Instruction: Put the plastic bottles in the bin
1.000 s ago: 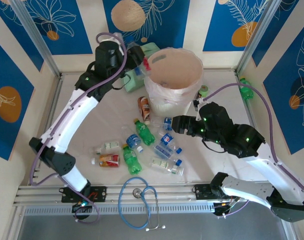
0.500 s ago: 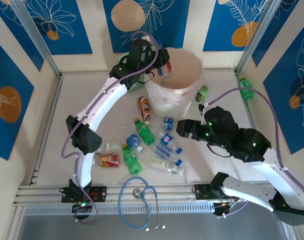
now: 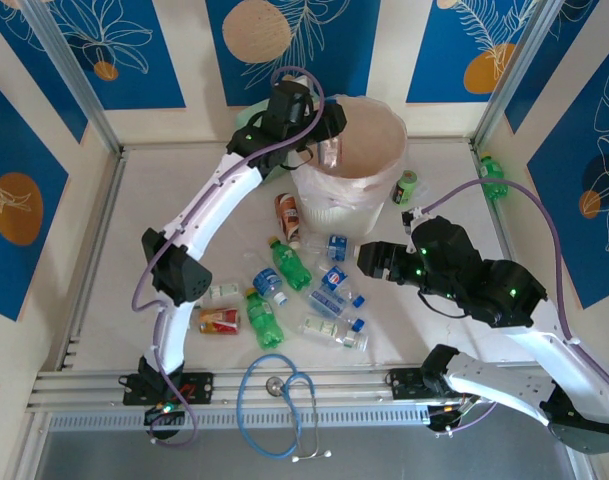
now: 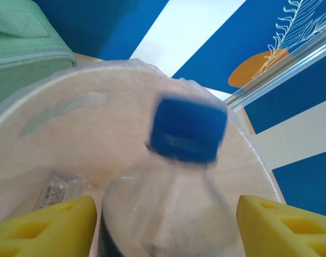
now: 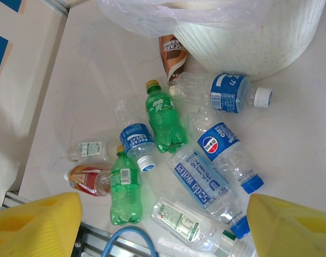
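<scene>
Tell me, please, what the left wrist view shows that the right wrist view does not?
Left wrist: a blurred blue-capped bottle between the yellow fingers of the left hand, over the bin's lined inside, with the mint-green case beyond.
Right wrist: loose bottles lying on the table, among them a green soda bottle and a soda water bottle, plus a blue tube at the lower edge.
Both: the bin, and yellow fingers at the lower corners.
</scene>
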